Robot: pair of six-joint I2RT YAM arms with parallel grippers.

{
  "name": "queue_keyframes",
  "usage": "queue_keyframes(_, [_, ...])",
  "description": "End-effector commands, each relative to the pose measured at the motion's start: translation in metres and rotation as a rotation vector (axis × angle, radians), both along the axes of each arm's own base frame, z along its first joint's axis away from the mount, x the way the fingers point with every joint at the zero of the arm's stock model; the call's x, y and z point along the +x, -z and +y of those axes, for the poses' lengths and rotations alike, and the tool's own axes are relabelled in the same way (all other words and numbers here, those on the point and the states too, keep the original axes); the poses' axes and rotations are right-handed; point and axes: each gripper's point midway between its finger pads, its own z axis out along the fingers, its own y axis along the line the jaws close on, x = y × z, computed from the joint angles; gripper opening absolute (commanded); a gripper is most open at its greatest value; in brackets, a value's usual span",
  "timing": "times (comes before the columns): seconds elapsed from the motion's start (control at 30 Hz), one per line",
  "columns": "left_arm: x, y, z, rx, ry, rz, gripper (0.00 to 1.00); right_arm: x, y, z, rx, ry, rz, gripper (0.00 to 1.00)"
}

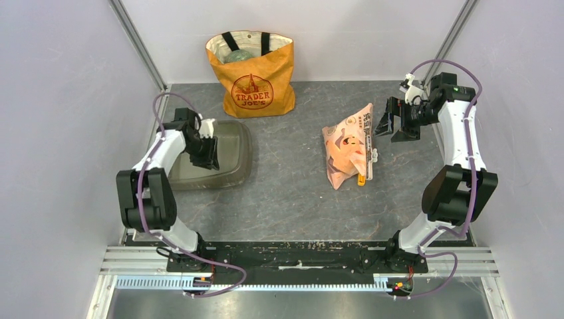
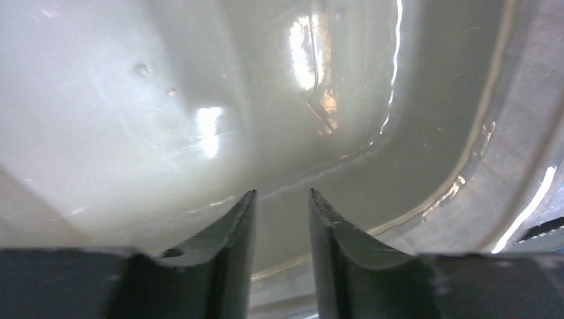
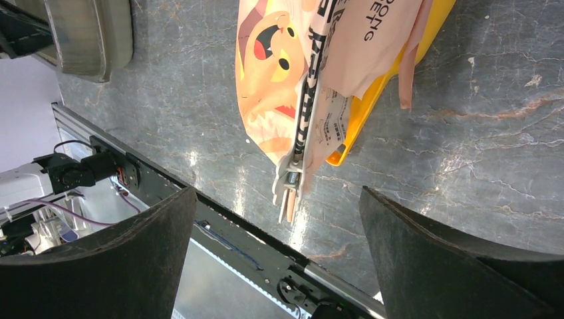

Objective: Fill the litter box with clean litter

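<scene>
The litter box (image 1: 237, 143), a smoky grey-olive tray, sits at the left of the table. My left gripper (image 1: 203, 151) hangs over its middle. In the left wrist view the left gripper (image 2: 282, 191) is open by a narrow gap over the bare, glossy inside of the litter box (image 2: 166, 100). No loose litter shows. A pinkish printed bag (image 1: 348, 146) lies at centre right. My right gripper (image 1: 394, 126) is wide open and empty beside the bag's upper right corner. In the right wrist view the right gripper (image 3: 278, 191) is beside the bag (image 3: 292, 73).
An orange tote bag (image 1: 253, 73) stands at the back. An orange-yellow scoop (image 3: 382, 90) lies partly under the printed bag, its tip showing in the top view (image 1: 361, 179). A clip (image 3: 290, 186) closes the bag's end. The litter box also shows in the right wrist view (image 3: 93, 33).
</scene>
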Motion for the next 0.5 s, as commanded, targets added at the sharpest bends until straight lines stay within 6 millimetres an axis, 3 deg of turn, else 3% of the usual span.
queue_keyframes(0.0, [0.032, -0.049, 0.002, 0.012, 0.034, -0.229, 0.46, 0.004, -0.015, 0.005, 0.008, -0.024, -0.073, 0.99])
queue_keyframes(0.17, [0.037, -0.103, 0.0, -0.02, 0.171, -0.336, 0.69, 0.004, -0.026, 0.012, -0.001, -0.05, -0.113, 0.99])
queue_keyframes(0.2, [0.041, -0.113, 0.008, 0.007, 0.193, -0.357, 0.79, 0.005, -0.03, 0.016, -0.003, -0.06, -0.126, 0.99])
queue_keyframes(0.37, [0.072, -0.138, 0.075, 0.107, 0.11, -0.351, 0.85, 0.002, -0.042, 0.035, -0.026, -0.124, -0.176, 0.99])
queue_keyframes(0.47, [0.089, -0.135, 0.122, 0.152, 0.018, -0.338, 0.84, 0.0, -0.045, 0.046, -0.052, -0.165, -0.203, 0.99])
